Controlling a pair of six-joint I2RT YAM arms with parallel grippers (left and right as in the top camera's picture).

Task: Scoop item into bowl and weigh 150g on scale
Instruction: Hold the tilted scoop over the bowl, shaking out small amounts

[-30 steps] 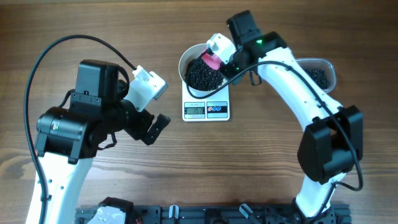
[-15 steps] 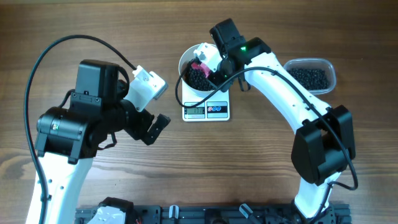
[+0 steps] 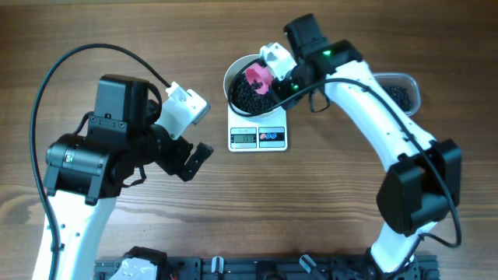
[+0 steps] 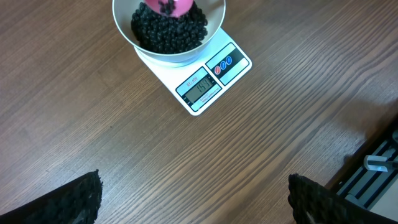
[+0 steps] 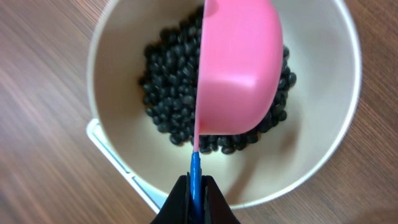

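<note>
A: Overhead view, first entry?
B: One round plain white bowl (image 3: 229,82), seated on the small flat white square digital scale (image 3: 258,137), mid-table; small round black beads (image 3: 247,96) inside it; bare wooden table (image 3: 311,210) lies open left, front and right of the scale; clear plastic tub (image 3: 415,84) near the right edge, partly behind the right arm (image 3: 373,117), more beads in it.
A: Left wrist view?
B: Entry: left gripper (image 4: 196,198), fingers spread wide, holding nothing, well apart from the scale; grey display (image 4: 200,88), digits too small to read; one red and two blue buttons (image 4: 222,65); black rail (image 4: 367,180) at lower right.
A: Right wrist view?
B: Entry: right gripper (image 5: 196,194), fingers pressed onto the blue handle (image 5: 195,168) of the small pink plastic scoop (image 5: 239,62); scoop tipped on edge over the beads, inside the bowl's rim; contact with the beads cannot be told.
</note>
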